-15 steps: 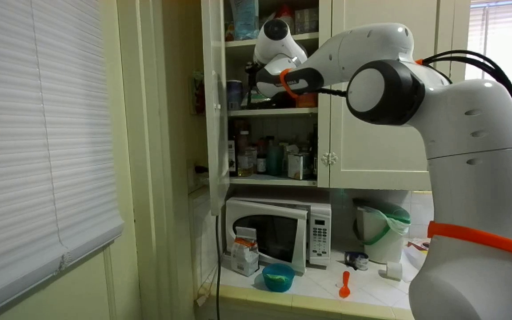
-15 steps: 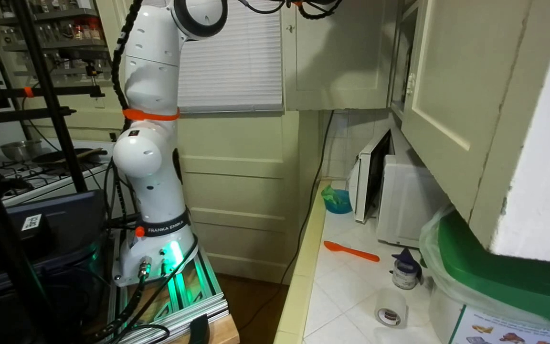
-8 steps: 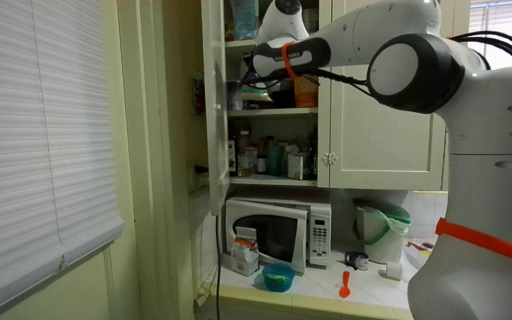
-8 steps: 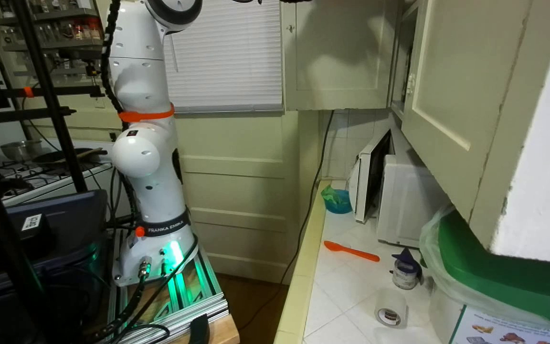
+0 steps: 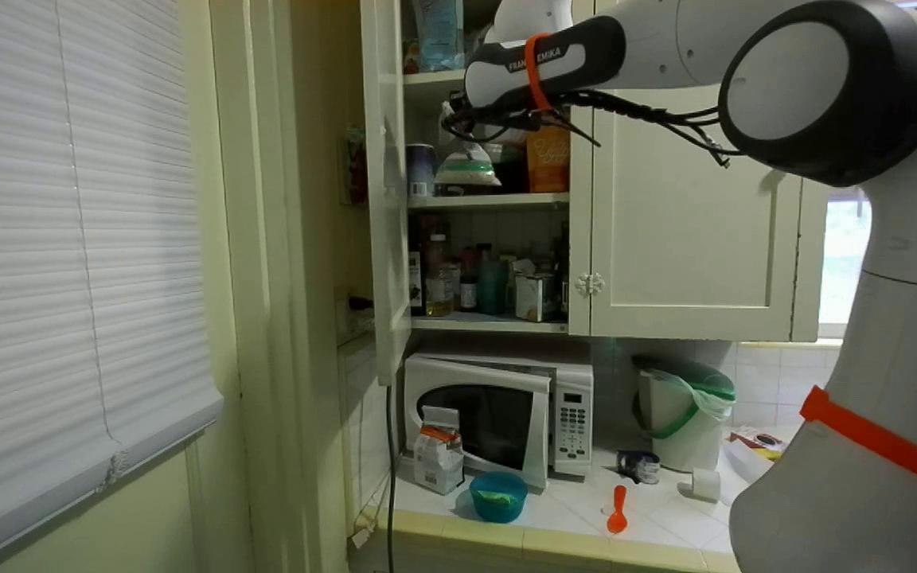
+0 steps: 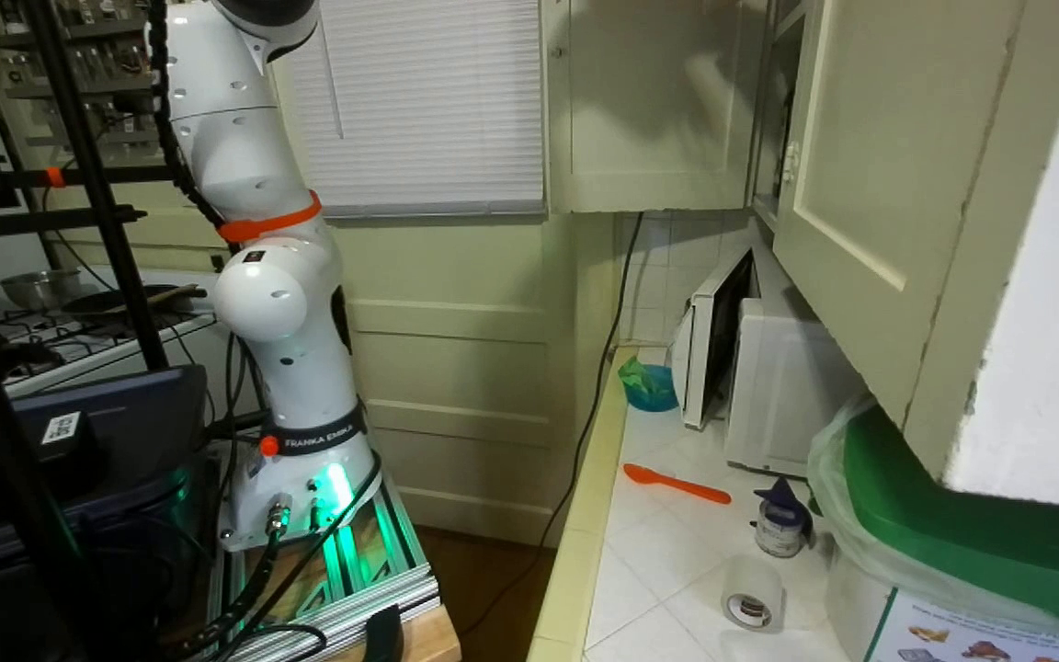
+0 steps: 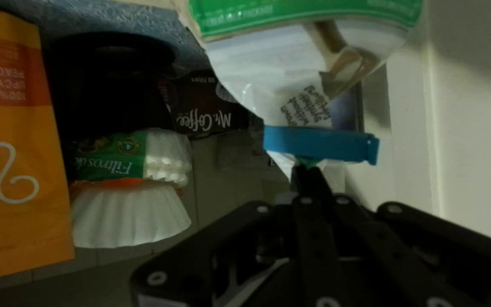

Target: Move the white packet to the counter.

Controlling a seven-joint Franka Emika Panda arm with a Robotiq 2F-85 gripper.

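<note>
At upper middle in an exterior view, the white packet (image 5: 466, 169) hangs by a cupboard shelf (image 5: 498, 200), well above the white-tiled surface (image 5: 562, 509). Its long axis is nearly upright, narrow end up. In the wrist view that end points down the frame; the top edge cuts off the broad end. Black cables (image 5: 518, 122) partly hide its neck. The hand (image 7: 307, 170) has its fingertips together, pinching the narrow tip just below a blue clip (image 7: 320, 144).

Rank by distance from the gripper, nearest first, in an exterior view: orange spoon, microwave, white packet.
1. White packet: its top pinched in the gripper.
2. Microwave: on the counter, beneath the cupboard.
3. Orange spoon: near the counter's front edge.
</note>
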